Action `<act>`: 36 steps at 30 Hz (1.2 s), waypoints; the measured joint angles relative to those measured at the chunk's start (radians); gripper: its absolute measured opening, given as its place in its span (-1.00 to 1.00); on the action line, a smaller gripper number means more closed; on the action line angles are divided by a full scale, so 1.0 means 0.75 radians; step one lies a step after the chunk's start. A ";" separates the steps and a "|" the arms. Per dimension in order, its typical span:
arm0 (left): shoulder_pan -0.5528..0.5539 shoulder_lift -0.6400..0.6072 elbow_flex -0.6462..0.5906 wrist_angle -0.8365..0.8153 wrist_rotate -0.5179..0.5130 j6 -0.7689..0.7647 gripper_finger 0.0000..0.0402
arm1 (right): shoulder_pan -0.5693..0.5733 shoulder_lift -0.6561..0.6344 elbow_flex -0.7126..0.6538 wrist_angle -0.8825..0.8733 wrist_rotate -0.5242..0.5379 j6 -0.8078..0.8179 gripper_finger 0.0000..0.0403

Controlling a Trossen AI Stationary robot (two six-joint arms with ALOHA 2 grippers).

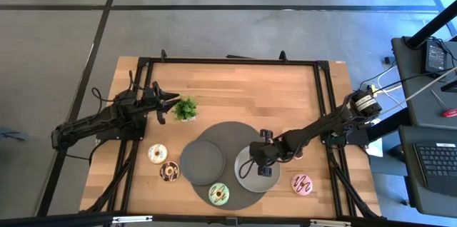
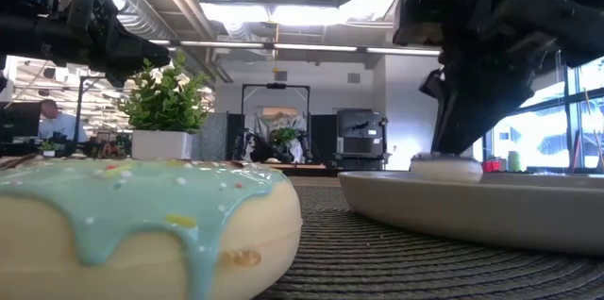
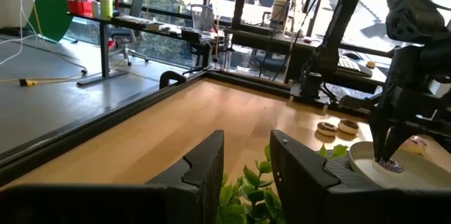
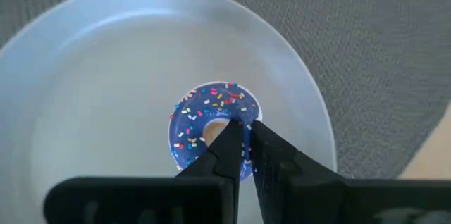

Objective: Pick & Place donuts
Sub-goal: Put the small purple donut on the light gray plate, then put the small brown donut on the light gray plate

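A tiny purple donut with sprinkles lies on the right grey plate. My right gripper comes down on it from above and is shut on its ring. The plate sits on a round dark mat. White and chocolate donuts lie on the wood left of the mat. The pale green donut rests at the mat's near edge, and the pink one lies right of the plate. Two tiny tan and brown donuts lie beyond the plate. My left gripper waits open above the plant. My right gripper pinches the purple donut's ring wall on the right side as the wrist camera sees it. One finger stands at the hole and the other outside the ring. The fingers point down from above. The donut lies flat on the plate.
A second grey plate lies on the mat's left part. A small green plant in a white pot stands on the table's far left. A black frame borders the table. Bare wood lies along the far side.
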 joint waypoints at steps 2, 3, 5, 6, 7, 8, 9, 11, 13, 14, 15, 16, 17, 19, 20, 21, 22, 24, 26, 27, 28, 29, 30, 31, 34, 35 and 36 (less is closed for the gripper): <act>0.000 0.000 0.000 -0.001 -0.001 0.000 -0.44 | -0.001 0.018 -0.002 -0.007 0.005 -0.004 -0.84; 0.000 0.000 0.000 0.000 -0.001 0.000 -0.45 | -0.001 0.026 -0.002 0.000 0.005 -0.006 -0.84; 0.000 0.000 0.000 0.000 -0.001 -0.001 -0.44 | -0.001 0.042 -0.001 0.004 0.007 -0.009 -0.84; 0.000 0.000 0.000 0.000 -0.001 -0.001 -0.44 | -0.001 0.053 -0.001 0.003 0.008 -0.010 -0.84; 0.000 0.000 0.000 0.000 -0.001 0.000 -0.44 | -0.001 0.059 -0.001 0.006 0.010 -0.011 -0.84; 0.000 0.000 0.000 -0.001 -0.001 0.000 -0.45 | -0.001 0.061 -0.001 0.006 0.010 -0.011 -0.84; 0.000 0.000 0.000 0.000 -0.001 -0.001 -0.44 | -0.001 0.061 -0.001 0.006 0.010 -0.012 -0.84; 0.000 0.000 0.000 -0.001 -0.001 0.000 -0.44 | -0.001 0.061 -0.001 0.007 0.009 -0.013 -0.84; 0.000 0.000 0.000 -0.001 -0.001 -0.001 -0.45 | -0.001 0.059 -0.001 0.005 0.009 -0.014 -0.84; 0.000 0.000 0.000 -0.001 -0.002 -0.001 -0.44 | -0.001 0.057 -0.001 0.005 0.008 -0.016 -0.83; 0.000 0.000 0.000 -0.001 -0.002 -0.001 -0.44 | -0.001 0.056 -0.001 0.003 0.003 -0.016 -0.82; 0.000 0.000 0.000 -0.001 -0.002 -0.001 -0.44 | -0.001 0.055 -0.001 0.000 0.001 -0.017 -0.80; 0.000 0.000 0.000 -0.001 -0.002 -0.001 -0.44 | -0.001 0.051 -0.001 -0.008 -0.001 -0.017 -0.76; 0.000 0.000 0.000 -0.001 -0.002 0.000 -0.44 | -0.001 0.049 -0.001 -0.012 -0.001 -0.014 -0.68; 0.000 0.000 0.000 -0.001 -0.002 -0.001 -0.44 | -0.001 0.046 -0.001 -0.018 0.000 -0.007 -0.64; 0.000 0.000 0.000 -0.001 -0.002 -0.001 -0.44 | -0.001 0.039 -0.001 -0.034 -0.001 0.009 -0.60; 0.000 0.000 0.000 -0.001 -0.002 -0.001 -0.44 | -0.001 0.033 -0.001 -0.046 -0.002 0.020 -0.56; 0.000 0.000 0.000 -0.001 -0.001 -0.001 -0.44 | -0.001 0.014 -0.001 -0.058 -0.004 0.021 -0.50; 0.000 0.000 0.000 -0.001 -0.001 0.000 -0.44 | -0.001 -0.017 -0.002 -0.081 -0.007 0.022 -0.45; 0.000 0.000 0.000 -0.001 -0.001 -0.001 -0.44 | -0.001 -0.034 -0.001 -0.087 -0.021 0.023 -0.43; 0.000 0.000 0.000 0.000 -0.001 -0.001 -0.45 | -0.001 -0.054 -0.001 -0.110 -0.049 0.024 -0.42; 0.000 0.000 0.000 0.000 -0.001 -0.001 -0.44 | -0.001 -0.076 -0.001 -0.148 -0.075 0.024 -0.41; 0.000 0.000 0.000 -0.001 -0.001 -0.001 -0.44 | -0.001 -0.096 -0.001 -0.195 -0.088 0.026 -0.41; 0.000 0.000 0.000 -0.001 -0.001 -0.001 -0.44 | -0.001 -0.119 -0.001 -0.251 -0.093 0.039 -0.41; 0.000 0.000 0.000 -0.001 0.000 0.000 -0.44 | 0.000 -0.191 -0.001 -0.478 -0.072 0.138 -0.41; 0.000 0.000 0.000 0.000 0.000 0.000 -0.44 | 0.000 -0.218 -0.004 -0.540 -0.047 0.187 -0.41; 0.000 0.000 0.000 0.000 0.000 -0.001 -0.44 | -0.001 -0.251 -0.019 -0.586 -0.023 0.240 -0.41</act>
